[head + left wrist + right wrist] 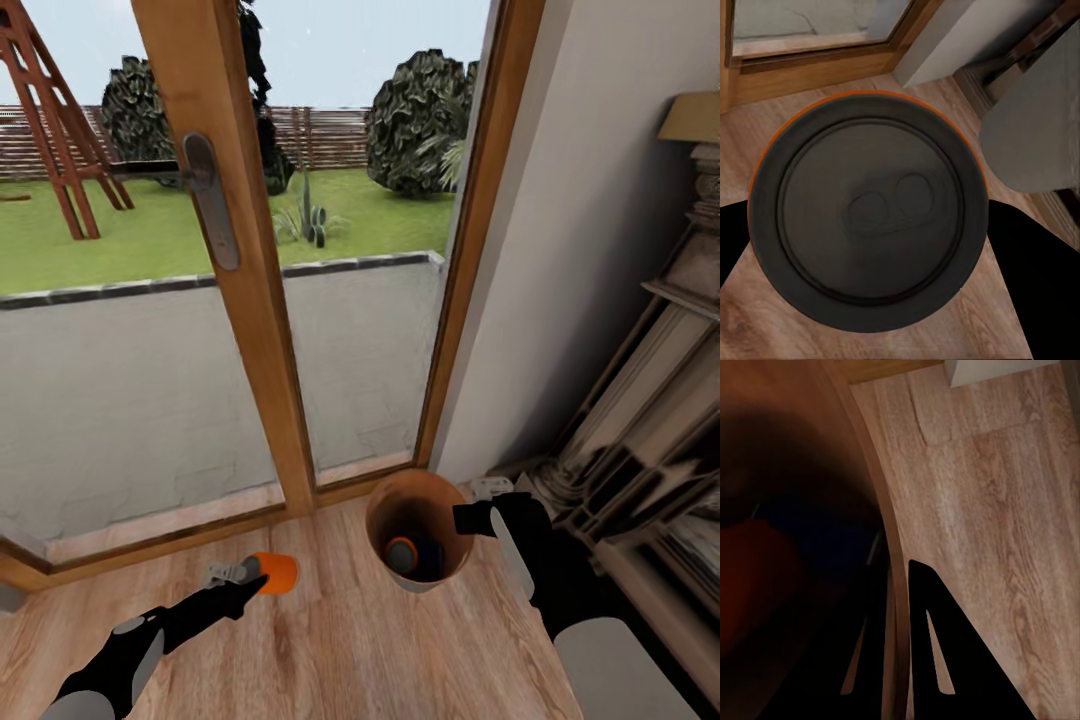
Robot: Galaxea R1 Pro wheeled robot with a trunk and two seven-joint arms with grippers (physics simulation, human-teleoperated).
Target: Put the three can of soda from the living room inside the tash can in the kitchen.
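Underfoot, a light wood floor (350,650) runs up to a tall wooden-framed glass door (240,260) with a metal handle plate (211,200), a lawn and bushes showing beyond; a pale wall (590,230) and carved shelving (650,400) stand to the right. Near the door's foot stands the trash can (418,585), holding an orange can (403,553) and a dark blue can (431,556); the right gripper (472,519) grips its rim (894,607), one finger inside, one outside. Left of it, apart, the left gripper (240,575) is clamped on another orange soda can (275,573), its grey end (870,214) facing the wrist camera.
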